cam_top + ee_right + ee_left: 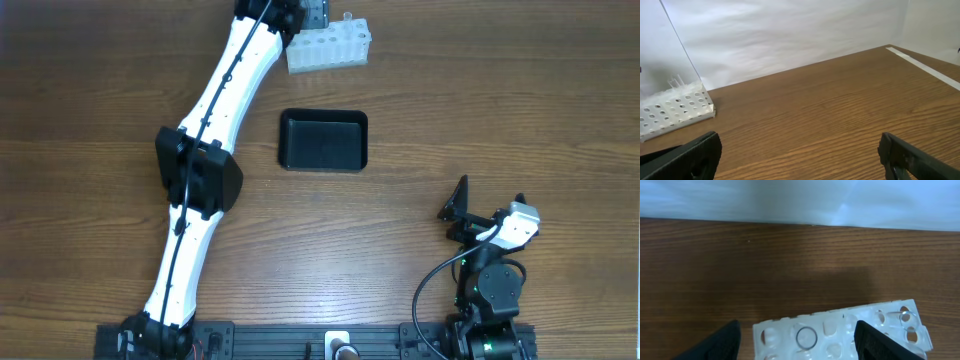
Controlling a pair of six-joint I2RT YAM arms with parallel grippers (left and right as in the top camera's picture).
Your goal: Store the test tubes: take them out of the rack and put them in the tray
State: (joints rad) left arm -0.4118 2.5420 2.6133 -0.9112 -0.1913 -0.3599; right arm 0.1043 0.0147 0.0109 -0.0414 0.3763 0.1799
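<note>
Starting down by the arm bases, the right tool (488,203) sits high over the table (520,120), fingers spread wide with nothing between them. Further up, about mid-table, there's the black tray (323,140). Past that, at the far edge, the white rack (330,47) lies slightly skewed. The left tool (797,328) hangs right over the end of it nearer the left arm, jaws wide apart and not gripping anything. One test tube (806,337) stands in the rack between those fingers, and a second tube (905,316) stands toward the rack's other end.
</note>
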